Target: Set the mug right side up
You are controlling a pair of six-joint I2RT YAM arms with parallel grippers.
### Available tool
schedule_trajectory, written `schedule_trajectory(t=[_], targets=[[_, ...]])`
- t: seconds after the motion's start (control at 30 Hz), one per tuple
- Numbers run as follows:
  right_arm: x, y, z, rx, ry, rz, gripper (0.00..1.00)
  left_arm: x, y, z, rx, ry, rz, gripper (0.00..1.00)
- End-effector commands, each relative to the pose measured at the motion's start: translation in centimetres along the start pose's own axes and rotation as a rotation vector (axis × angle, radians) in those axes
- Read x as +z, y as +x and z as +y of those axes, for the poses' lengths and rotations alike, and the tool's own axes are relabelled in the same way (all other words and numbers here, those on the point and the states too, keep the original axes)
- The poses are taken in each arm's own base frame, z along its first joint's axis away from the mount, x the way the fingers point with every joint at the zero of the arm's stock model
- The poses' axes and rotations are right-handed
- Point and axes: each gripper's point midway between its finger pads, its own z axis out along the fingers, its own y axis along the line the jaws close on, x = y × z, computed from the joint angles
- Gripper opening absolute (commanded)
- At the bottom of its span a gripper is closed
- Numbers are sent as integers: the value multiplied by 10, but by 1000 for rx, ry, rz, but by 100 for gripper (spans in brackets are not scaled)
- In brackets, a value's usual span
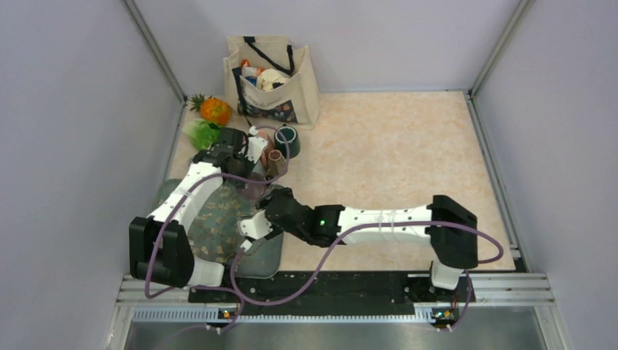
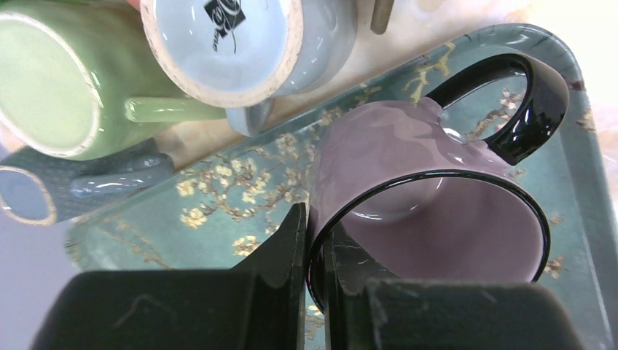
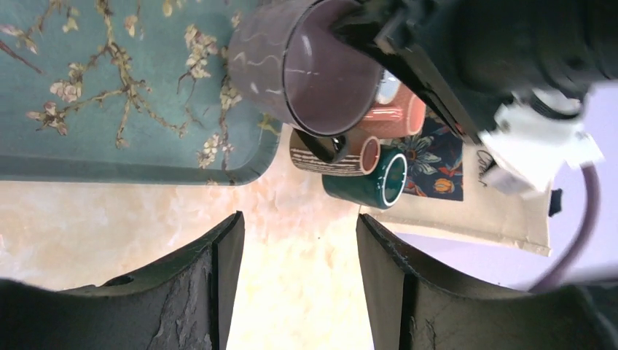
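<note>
Left wrist view: my left gripper (image 2: 315,227) is pinched narrow on the rim of the mug (image 2: 408,168), one finger outside the wall and the other inside the mouth.
Mug location: it is over the far right part of the tray (image 2: 218,193), which lies along the bench's left edge toward the near-left corner. The mug is upright with its mouth facing up. I cannot tell whether it touches the tray.
Right gripper: my right gripper (image 3: 299,226) stands wide and holds nothing. It is near the tray's edge and apart from the mug.
Handling: I judge it to be glazed ceramic, so stiff, slick and fairly heavy for a rim pinch. It would likely chip if it dropped onto the tray or knocked a neighbour.
Hold point: the rim wall serves for keeping it upright, but so thin a pinch may let it swivel, and a slow move seems wise. The handle (image 2: 525,102) is free, on the side away from my fingers.
Look: the body is glossy mauve inside and out, with a black line round the lip and a black loop handle.
Neighbours: a green mug (image 2: 44,80), a pale blue mug (image 2: 240,44) lying base toward me, and a dark blue mug (image 2: 29,197) crowd just off the tray's far edge.
</note>
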Motion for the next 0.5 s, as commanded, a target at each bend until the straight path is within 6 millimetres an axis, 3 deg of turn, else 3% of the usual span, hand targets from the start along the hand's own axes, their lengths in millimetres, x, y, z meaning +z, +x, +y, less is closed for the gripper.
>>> schedule_trajectory(t=[0.0, 0.07, 0.2, 0.47], targets=[[-36, -19, -27, 128, 59, -137, 58, -27, -17, 18, -130, 60, -124, 0], [-47, -24, -28, 178, 47, -188, 58, -43, -8, 29, -179, 77, -133, 0], [-64, -23, -35, 263, 43, -265, 58, -68, 33, 65, -302, 30, -102, 0], [-79, -5, -56, 431, 71, -373, 58, -80, 137, 167, -608, -241, 38, 0]])
